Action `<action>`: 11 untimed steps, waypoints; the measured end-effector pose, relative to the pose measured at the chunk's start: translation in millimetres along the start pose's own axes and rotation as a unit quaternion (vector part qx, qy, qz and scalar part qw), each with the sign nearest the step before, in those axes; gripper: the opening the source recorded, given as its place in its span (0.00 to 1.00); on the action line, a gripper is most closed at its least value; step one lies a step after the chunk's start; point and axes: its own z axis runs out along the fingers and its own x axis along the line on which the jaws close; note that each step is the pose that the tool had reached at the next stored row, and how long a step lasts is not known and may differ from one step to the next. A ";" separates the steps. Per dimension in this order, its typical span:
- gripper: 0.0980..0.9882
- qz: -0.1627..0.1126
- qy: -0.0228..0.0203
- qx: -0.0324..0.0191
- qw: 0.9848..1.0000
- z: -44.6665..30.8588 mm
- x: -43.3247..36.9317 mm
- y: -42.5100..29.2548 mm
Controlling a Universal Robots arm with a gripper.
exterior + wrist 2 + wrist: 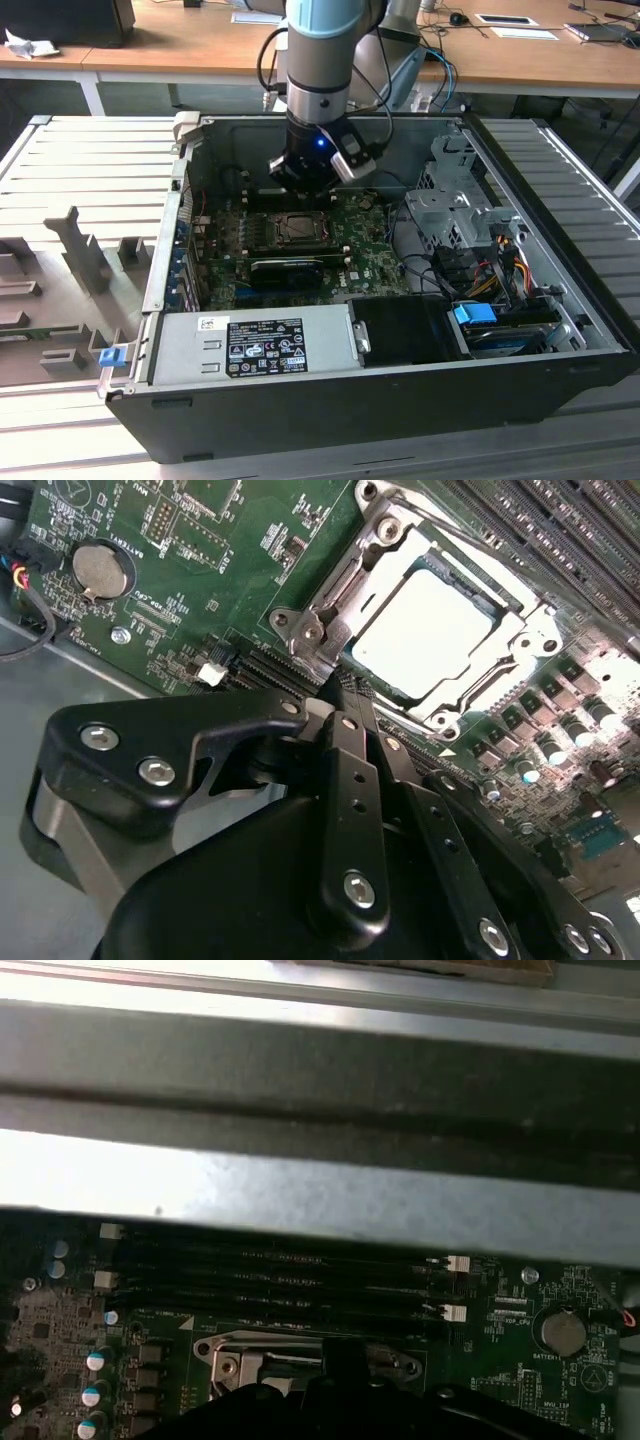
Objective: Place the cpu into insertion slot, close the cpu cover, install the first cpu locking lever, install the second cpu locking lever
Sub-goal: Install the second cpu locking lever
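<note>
Cpu is being seen seated in the insertion slot under the cpu cover, just ahead of the gripper, whose fingers are being held narrow, apparently empty.

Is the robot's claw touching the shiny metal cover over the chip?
Cannot tell. In the second wrist view the gripper tip overlaps the cpu cover edge, hiding any contact or gap.
</note>
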 end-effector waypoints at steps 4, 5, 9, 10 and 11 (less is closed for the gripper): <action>0.01 0.000 0.000 0.000 1.000 -0.2 0.2 -2.4; 0.01 0.000 0.000 0.000 1.000 -1.1 0.3 -2.5; 0.01 0.000 0.000 0.000 1.000 -18.8 0.3 -0.8; 0.01 0.000 0.000 0.000 1.000 -23.5 0.3 -0.3; 0.01 0.000 0.000 0.000 1.000 -26.7 0.3 -0.9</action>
